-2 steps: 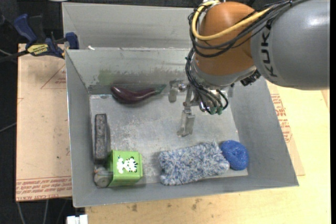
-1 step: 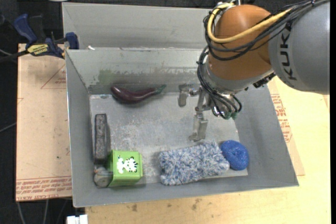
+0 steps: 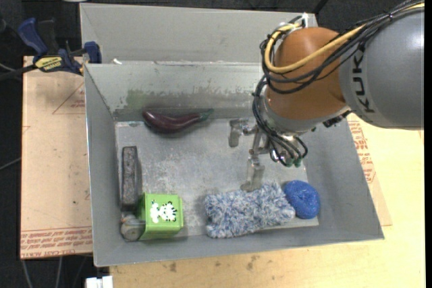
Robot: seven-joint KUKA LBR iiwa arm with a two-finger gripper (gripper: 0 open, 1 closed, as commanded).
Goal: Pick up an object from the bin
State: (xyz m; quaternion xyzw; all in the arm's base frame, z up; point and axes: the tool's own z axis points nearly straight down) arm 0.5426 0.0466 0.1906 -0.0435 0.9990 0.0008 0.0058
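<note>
Fuzzy blue-white cloth [image 3: 246,211] hugs the bin's [image 3: 236,249] near wall, with the end effector [image 3: 246,160] released over bare floor at its far edge.

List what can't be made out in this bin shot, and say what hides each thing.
1. Camera view: the part of the bin under the orange wrist cover, hidden by the arm.
2. Camera view: the small round thing beside the green cube, partly hidden by the cube and too small to name.
3. Camera view: whether the pincer touches the blue-white fluffy cloth. The overhead angle hides any gap.
</note>
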